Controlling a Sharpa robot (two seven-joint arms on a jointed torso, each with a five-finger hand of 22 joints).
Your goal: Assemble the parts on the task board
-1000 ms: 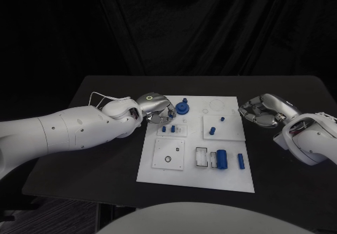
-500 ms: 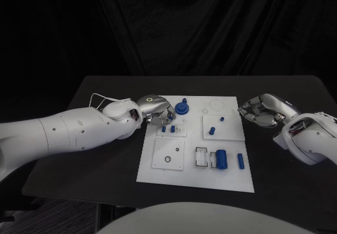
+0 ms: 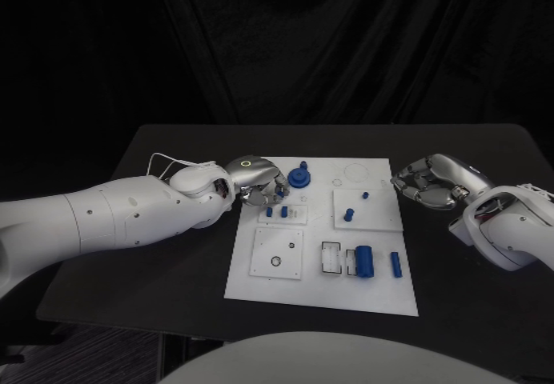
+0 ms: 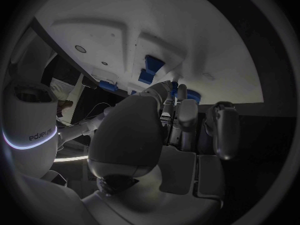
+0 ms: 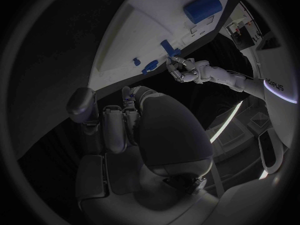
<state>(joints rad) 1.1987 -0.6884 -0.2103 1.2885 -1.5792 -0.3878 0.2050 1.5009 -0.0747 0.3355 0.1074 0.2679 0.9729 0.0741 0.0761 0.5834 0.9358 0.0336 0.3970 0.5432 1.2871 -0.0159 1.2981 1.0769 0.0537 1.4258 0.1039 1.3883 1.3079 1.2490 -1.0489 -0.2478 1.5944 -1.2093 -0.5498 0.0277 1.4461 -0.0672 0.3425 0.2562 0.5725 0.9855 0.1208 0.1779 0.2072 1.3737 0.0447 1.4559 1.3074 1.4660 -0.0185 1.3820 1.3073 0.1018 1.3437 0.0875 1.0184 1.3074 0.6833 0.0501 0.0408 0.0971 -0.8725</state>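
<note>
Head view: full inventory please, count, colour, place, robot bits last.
Table: one, black, under everything.
Task board: one, white plate, middle of the table.
Blue round part and a separate small blue peg behind it: one each, far edge of the board, beside the left robot hand.
Small blue pegs: two, on the small plate near the left robot hand.
Blue pegs on the square plate: two, one small and one larger, right half of the board.
Blue cylinder: one, near side of the board, beside an open slot.
Blue bar: one, right of the cylinder.
Left robot hand: silver, over the board's far left corner, fingers curled; whether it holds anything is unclear.
Right robot hand: silver, off the board's right edge, fingers curled in, nothing held.
</note>
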